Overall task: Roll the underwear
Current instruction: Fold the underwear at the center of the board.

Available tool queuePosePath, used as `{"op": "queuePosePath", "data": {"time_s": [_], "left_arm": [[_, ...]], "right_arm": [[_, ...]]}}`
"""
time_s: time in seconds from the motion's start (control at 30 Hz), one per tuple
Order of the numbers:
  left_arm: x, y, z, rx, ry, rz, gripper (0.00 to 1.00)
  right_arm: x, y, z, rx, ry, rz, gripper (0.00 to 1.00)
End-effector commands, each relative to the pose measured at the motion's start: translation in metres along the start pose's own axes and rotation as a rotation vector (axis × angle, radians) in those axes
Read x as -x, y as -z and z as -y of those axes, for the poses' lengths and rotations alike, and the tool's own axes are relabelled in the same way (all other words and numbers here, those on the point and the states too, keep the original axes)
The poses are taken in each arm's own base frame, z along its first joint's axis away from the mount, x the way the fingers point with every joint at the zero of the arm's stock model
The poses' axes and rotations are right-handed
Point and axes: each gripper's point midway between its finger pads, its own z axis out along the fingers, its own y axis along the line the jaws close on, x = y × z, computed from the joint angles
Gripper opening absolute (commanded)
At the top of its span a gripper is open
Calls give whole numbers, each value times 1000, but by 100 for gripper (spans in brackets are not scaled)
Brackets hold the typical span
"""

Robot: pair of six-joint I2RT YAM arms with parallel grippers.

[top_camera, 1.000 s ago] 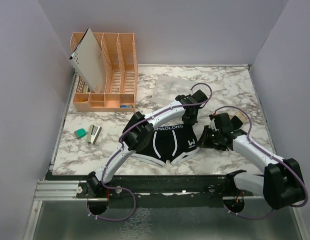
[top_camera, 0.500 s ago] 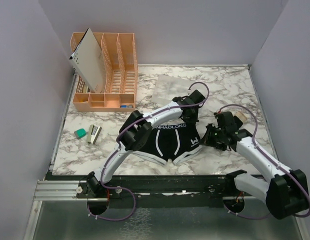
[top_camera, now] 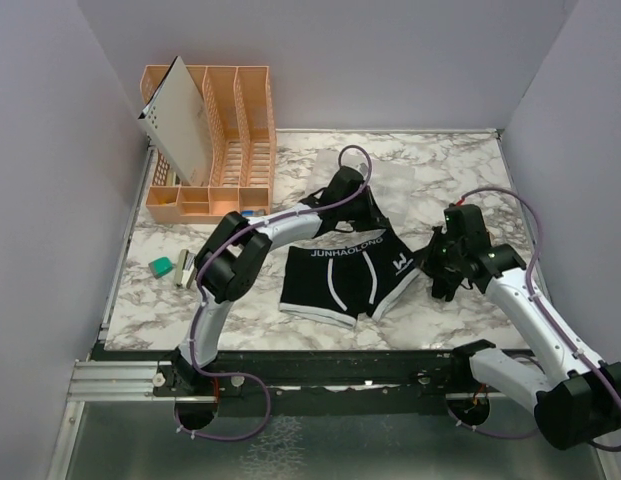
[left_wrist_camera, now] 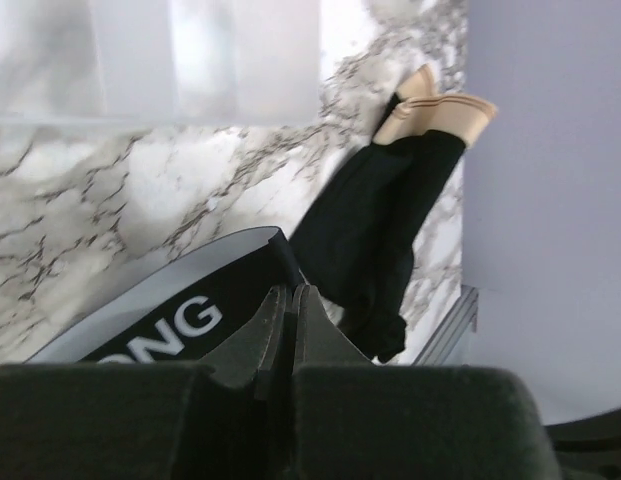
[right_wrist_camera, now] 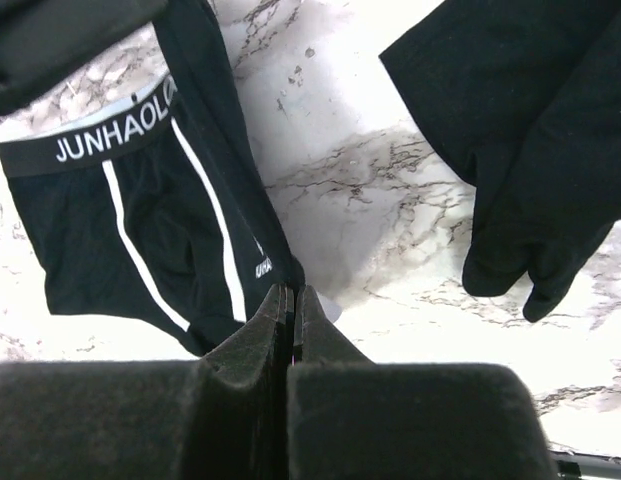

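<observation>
Overhead and wrist views of 2 arms at a marble table point(top_camera: 150, 310). The printed underwear point(top_camera: 340, 280), black with white piping and a lettered waistband, lies at the middle of the table with its right side lifted by both hands, waistband toward the far side. The left hand point(left_wrist_camera: 290, 295) is closed, fingertips pressed together on the right end of that waistband, which rises in a curve to meet them. The right hand point(right_wrist_camera: 290, 295) is likewise closed, pinching the right leg corner of the same garment, just beside a small white logo.

The banded underwear point(left_wrist_camera: 385, 235), plain black with a tan band point(left_wrist_camera: 435, 110) at its far end, lies in a long crumpled heap on the right of the table, apart from the printed underwear with bare marble between them; neither hand touches it. From above, the right arm hides most of it.

At the far left corner stands a peach organizer rack point(top_camera: 235, 130) with a pale board point(top_camera: 180, 120) leaning in it. A teal block point(top_camera: 162, 265) lies in front of the rack.
</observation>
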Motion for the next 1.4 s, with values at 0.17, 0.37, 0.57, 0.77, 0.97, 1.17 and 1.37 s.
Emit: {"op": "queuePosePath", "data": {"time_s": [0.17,0.37,0.57,0.77,0.97,1.17,1.37], "left_arm": [[27,33,49,-137,-124,67,0],[37,59,34,-138,-156,89,0],[39,80,17,-145,-155,92,0],[47,105,-5,-125,-140,121,0],[53,135,-39,-76,-117,149,0],[58,165,-75,-27,-89,190,0],[56,179,-103,28,-80,189,0]], "right_arm": [[-21,10,-49,291,38,-145,1],[-16,19,-63,338,14,-145,1],[-25,22,-95,353,70,-165,1],[-45,24,-146,379,133,-192,1],[-73,15,-182,400,169,-243,0],[-97,6,-212,438,214,-297,0],[-117,-13,-230,454,209,-358,0]]}}
